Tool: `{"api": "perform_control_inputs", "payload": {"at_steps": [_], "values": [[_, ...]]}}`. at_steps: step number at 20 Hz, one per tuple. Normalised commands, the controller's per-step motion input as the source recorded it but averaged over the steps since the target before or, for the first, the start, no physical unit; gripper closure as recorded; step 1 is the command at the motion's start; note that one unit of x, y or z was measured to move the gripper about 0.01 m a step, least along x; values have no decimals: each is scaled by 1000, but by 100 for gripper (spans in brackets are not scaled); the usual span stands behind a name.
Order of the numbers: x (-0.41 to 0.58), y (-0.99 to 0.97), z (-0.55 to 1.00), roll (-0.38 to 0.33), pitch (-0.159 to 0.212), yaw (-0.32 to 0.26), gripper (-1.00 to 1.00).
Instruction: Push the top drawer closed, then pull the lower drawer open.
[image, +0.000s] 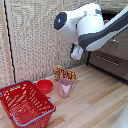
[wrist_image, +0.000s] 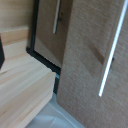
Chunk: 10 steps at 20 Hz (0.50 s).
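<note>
The brown cabinet stands at the exterior view's right, partly behind my white arm. In the wrist view the top drawer (wrist_image: 87, 60) fills most of the picture; its front stands out toward the camera, ahead of the dark frame, with a slim silver bar handle (wrist_image: 112, 52) across it. The lower drawer (wrist_image: 47, 30) sits recessed in the black frame beside the wooden table, and its handle (wrist_image: 57, 17) shows. In the exterior view the lower drawer (image: 107, 62) shows under the arm. My gripper (image: 76, 53) hangs in front of the cabinet; its fingers are not discernible.
A red wire basket (image: 25, 102) stands at the front of the exterior view's left. Behind it are a red bowl (image: 45, 86), a pink cup (image: 64, 87) and a snack packet (image: 65, 74). A woven screen (image: 32, 40) backs the wooden table (image: 95, 105).
</note>
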Motion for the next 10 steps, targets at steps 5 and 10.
{"api": "perform_control_inputs", "payload": {"at_steps": [5,10], "values": [[0,-153,242,-304,-151,75,-100],[14,-366,47,-209,-120,118,-100]]}}
